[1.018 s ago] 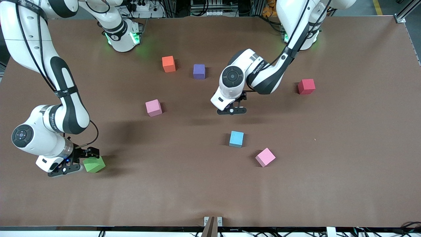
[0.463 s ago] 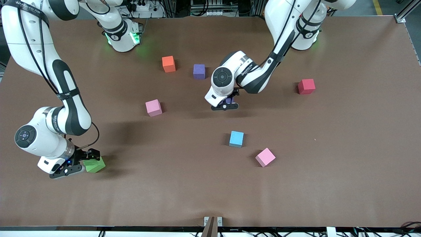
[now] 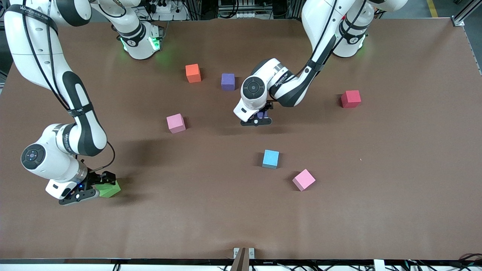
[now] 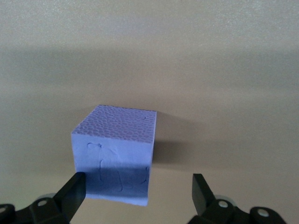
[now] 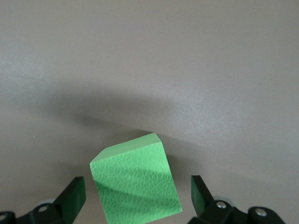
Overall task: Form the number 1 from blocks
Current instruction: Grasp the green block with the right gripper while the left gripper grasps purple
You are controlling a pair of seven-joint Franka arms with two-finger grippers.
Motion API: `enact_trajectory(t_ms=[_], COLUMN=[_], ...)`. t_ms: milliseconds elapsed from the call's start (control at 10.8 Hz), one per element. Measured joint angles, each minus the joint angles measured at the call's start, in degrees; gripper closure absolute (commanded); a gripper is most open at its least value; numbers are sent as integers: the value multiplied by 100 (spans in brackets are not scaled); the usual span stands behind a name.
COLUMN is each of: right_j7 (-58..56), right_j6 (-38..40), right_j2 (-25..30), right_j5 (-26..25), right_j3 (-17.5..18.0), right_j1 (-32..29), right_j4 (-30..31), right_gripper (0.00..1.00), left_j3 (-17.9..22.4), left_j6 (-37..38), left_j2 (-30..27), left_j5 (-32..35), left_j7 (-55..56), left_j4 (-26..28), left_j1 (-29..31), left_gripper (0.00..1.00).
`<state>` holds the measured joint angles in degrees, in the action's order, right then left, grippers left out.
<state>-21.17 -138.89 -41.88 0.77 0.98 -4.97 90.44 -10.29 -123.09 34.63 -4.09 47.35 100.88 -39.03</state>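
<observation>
In the right wrist view a green block (image 5: 135,184) sits skewed between the fingers of my right gripper (image 5: 136,199), which is open with a gap on each side. From the front, that gripper (image 3: 97,185) is low at the green block (image 3: 110,189), near the right arm's end. My left gripper (image 3: 260,117) is open and low over a purple block (image 3: 263,113) at mid-table. In the left wrist view this purple block (image 4: 117,154) lies just ahead of the open left gripper (image 4: 138,193), close to one fingertip (image 4: 74,189). A second purple block (image 3: 228,81) and two pink blocks (image 3: 176,123) (image 3: 303,179) lie loose.
An orange cube (image 3: 193,73) sits beside the loose purple block. A red cube (image 3: 350,98) lies toward the left arm's end. A light blue cube (image 3: 270,158) rests beside the pink block nearer the front camera. The brown table (image 3: 395,180) carries everything.
The left gripper has shifted toward the right arm's end and settled lower at the purple block. The right gripper has crept closer around the green block. No block has moved.
</observation>
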Motion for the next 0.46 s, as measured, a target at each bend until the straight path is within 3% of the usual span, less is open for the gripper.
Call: enact_trajectory(t_ms=[463], right_j7=[-5], right_j6=[-39], right_j2=[-96], right_j5=[6], right_j3=[-1], right_j1=[-5], right_j4=[-1], right_gripper=[0], left_j3=[44], left_j6=[186], left_j2=[-93], left_j5=[0], left_j7=[-118], left_j4=[-66], left_j1=[40], left_gripper=[0])
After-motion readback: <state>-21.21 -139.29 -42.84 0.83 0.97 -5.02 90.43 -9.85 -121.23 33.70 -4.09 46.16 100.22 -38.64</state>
